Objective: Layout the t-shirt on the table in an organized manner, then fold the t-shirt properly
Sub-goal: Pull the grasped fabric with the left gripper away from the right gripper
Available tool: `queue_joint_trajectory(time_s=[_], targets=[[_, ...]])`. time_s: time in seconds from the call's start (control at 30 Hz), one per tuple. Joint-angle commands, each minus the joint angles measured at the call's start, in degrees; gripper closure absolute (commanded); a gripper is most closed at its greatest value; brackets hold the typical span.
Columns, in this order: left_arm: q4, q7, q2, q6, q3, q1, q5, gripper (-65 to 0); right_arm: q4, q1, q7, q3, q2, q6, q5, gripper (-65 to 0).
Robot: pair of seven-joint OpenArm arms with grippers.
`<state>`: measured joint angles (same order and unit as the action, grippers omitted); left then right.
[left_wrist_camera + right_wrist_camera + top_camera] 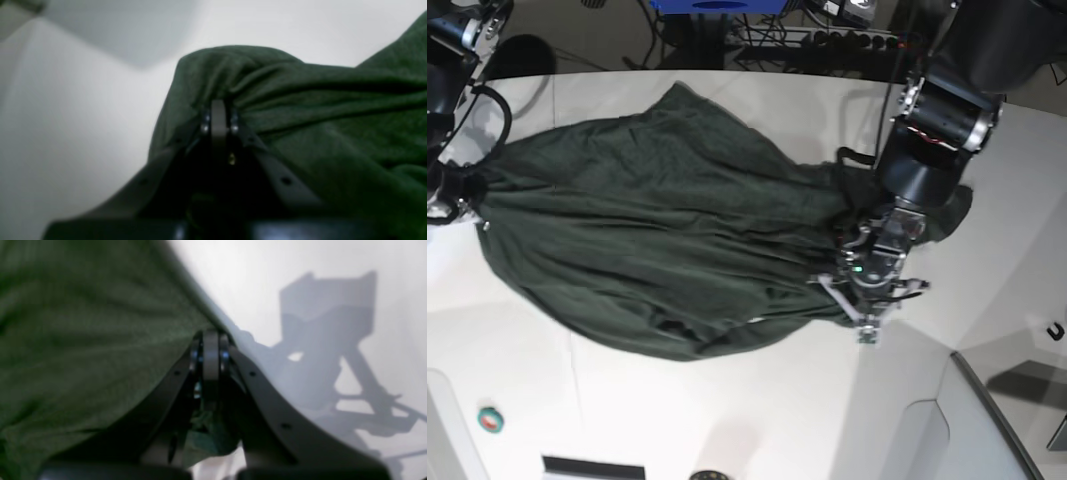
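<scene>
The dark green t-shirt (657,250) lies crumpled and stretched sideways across the white table (757,420). In the left wrist view my left gripper (218,111) is shut on a bunched fold of the t-shirt (300,110), with creases running out from the pinch. That arm (897,215) stands over the garment's right end in the base view. My right gripper (210,340) is shut on an edge of the t-shirt (83,333), which fills the left of its view. Its arm (442,190) holds the shirt's left end near the table's left edge.
A small green-and-red round thing (491,419) lies near the front left. A dark flat object (592,468) and a round object (710,475) sit at the front edge. Cables and a power strip (827,40) run behind the table. A dark seam (987,400) cuts the front right corner.
</scene>
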<state>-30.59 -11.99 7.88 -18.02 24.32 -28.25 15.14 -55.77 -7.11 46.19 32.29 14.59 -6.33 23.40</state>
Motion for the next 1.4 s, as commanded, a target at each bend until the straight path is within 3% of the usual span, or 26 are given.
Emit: queue_joint_trajectory(time_s=[0.0, 0.13, 0.33, 0.53, 0.67, 0.93, 1.13, 1.37], targets=[[-0.2, -1.8, 0.8, -0.1, -0.1, -0.7, 0.4, 0.0, 0.4, -0.8, 0.0, 0.1, 1.0, -0.2, -0.6, 0.0], [-0.6, -1.8, 2.6, -0.1, -0.2, -0.7, 0.4, 0.0, 1.1, -2.1, -0.2, 0.1, 1.7, -0.2, -0.6, 0.0], [-9.0, -3.5, 2.5, -0.1, -0.2, -0.5, 0.4, 0.0, -4.6, -3.2, 0.9, 0.1, 1.3, -0.5, -0.6, 0.0], [-22.7, -10.6, 0.9, -0.1, -0.2, 2.2, 0.4, 0.0, -16.0, -1.5, 2.0, -11.2, 0.3, -0.6, -0.4, 0.0], [-23.3, -12.5, -2.0, -0.1, -0.1, 3.1, 0.0, 0.0, -10.4, -5.9, -1.6, -17.0, 0.7, -0.4, -0.5, 0.0], [-13.6, -12.1, -3.4, -0.1, 0.0, 3.6, 0.0, 0.0, 7.6, -13.1, -6.9, -22.0, 1.5, -0.3, -0.5, 0.0], [-6.5, -4.8, -3.7, -0.1, 0.3, 1.1, 0.0, 0.0, 18.4, -17.2, -14.4, -22.5, 2.0, -0.3, -0.6, 0.0], [8.3, 5.9, -7.8, -0.1, 0.3, -6.2, 0.0, 0.0, 29.3, -21.2, -32.2, -22.5, 2.5, -0.5, -0.6, -0.2]])
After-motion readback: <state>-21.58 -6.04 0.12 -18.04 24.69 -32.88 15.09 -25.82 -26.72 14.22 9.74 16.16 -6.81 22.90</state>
